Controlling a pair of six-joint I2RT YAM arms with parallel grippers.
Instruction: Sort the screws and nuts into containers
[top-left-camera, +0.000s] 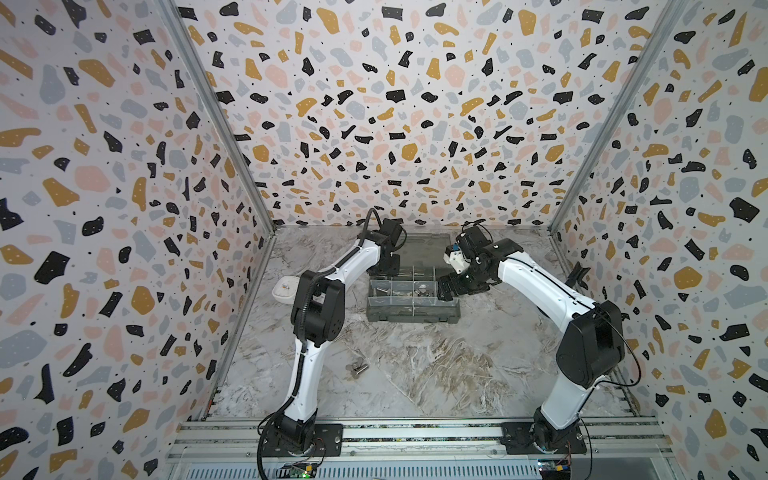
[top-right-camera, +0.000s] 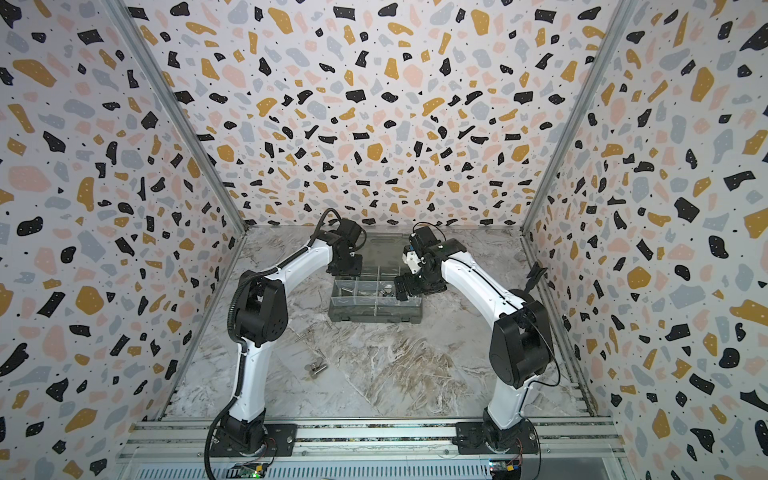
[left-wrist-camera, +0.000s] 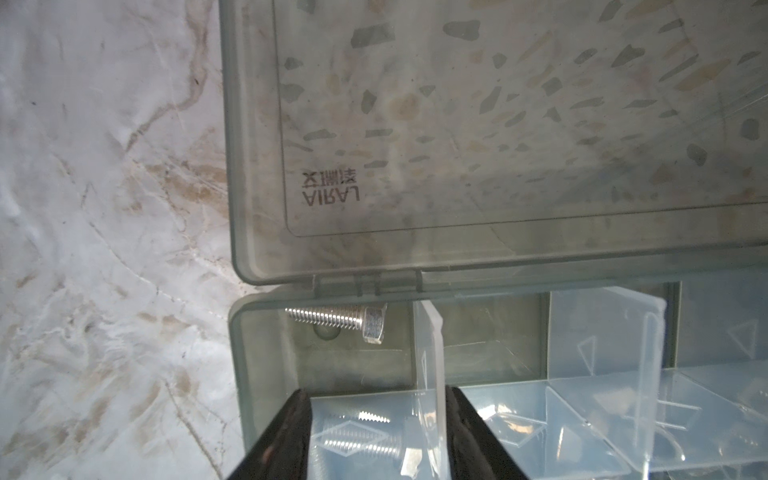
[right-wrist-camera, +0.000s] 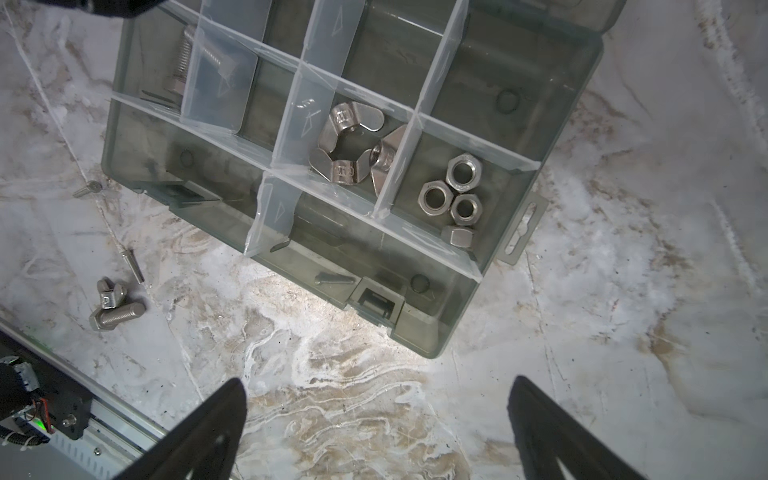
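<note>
Black left gripper (left-wrist-camera: 378, 395) hangs half-open, seemingly empty, above containers (left-wrist-camera: 349, 365); right gripper (right-wrist-camera: 378, 382) gapes wide, empty.

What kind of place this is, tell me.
Probably a robot test cell: left arm and right arm bolted to an aluminium rail, terrazzo-print panels walling a marble-look tabletop, an organiser box staged for sorting.
</note>
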